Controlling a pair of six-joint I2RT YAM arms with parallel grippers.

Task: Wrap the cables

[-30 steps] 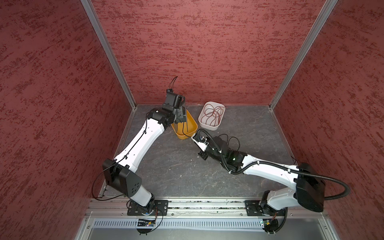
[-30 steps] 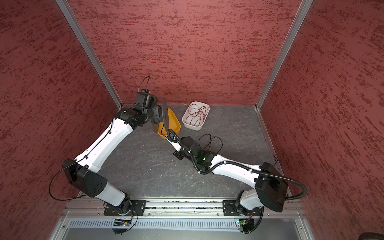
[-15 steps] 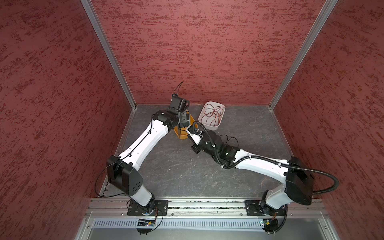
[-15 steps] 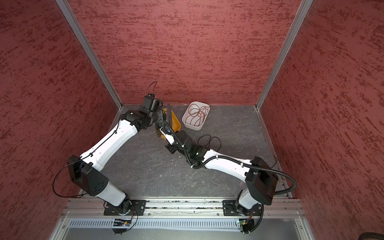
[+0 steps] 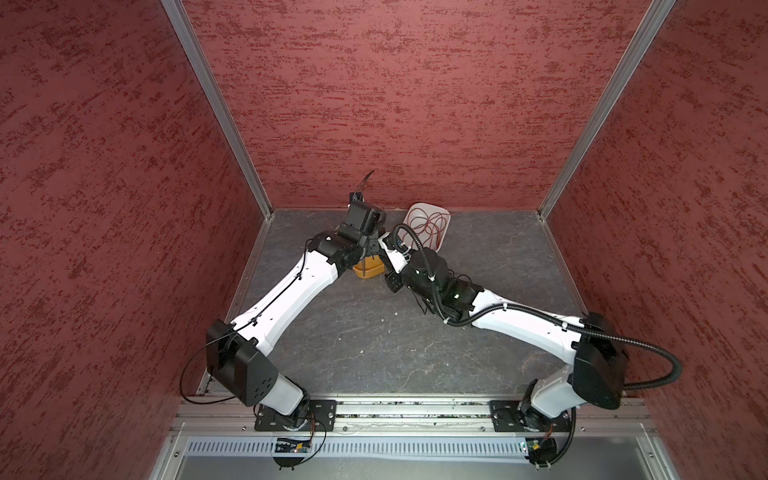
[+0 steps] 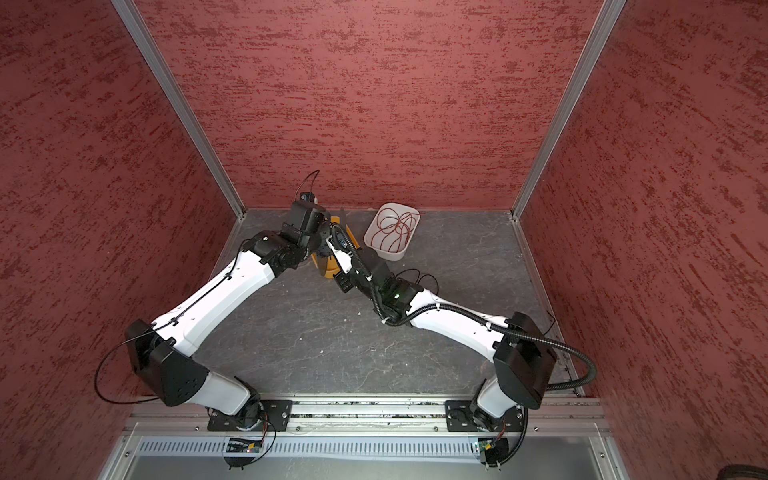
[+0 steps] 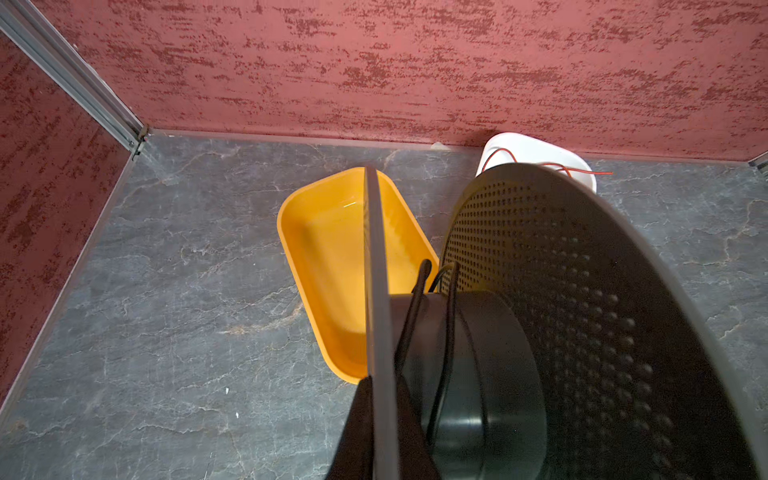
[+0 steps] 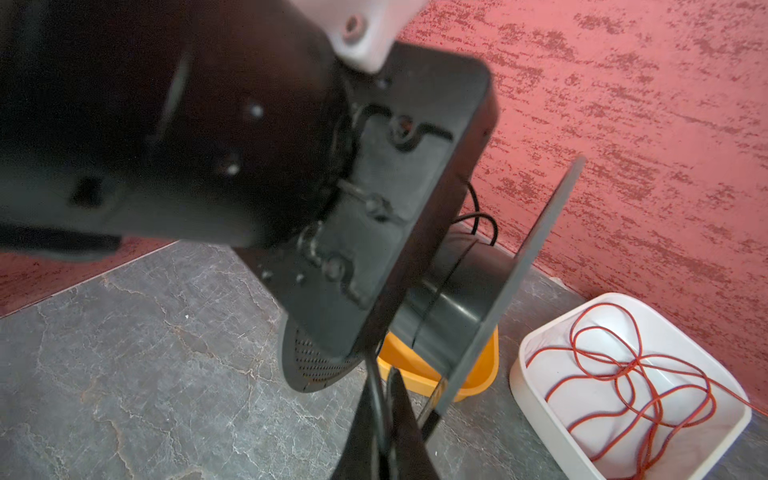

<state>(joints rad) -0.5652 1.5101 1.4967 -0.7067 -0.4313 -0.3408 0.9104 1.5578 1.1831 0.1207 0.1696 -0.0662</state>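
My left gripper is shut on the grey rim of a black spool, which hangs over the yellow tray. A few strands of the thin black cable cross the spool's hub. My right gripper is shut on the black cable just beside the spool's perforated flange. In a top view, loose cable loops lie on the floor by the right arm. Both grippers meet over the yellow tray at the back.
A white tray holding a tangled red wire stands right of the yellow tray, close to the red back wall. In both top views the arms nearly touch above the trays. Grey stone floor spreads in front.
My right gripper has moved toward the back wall, up beside the spool, drawing the cable with it. The left gripper has turned the spool and shifted slightly right over the yellow tray.
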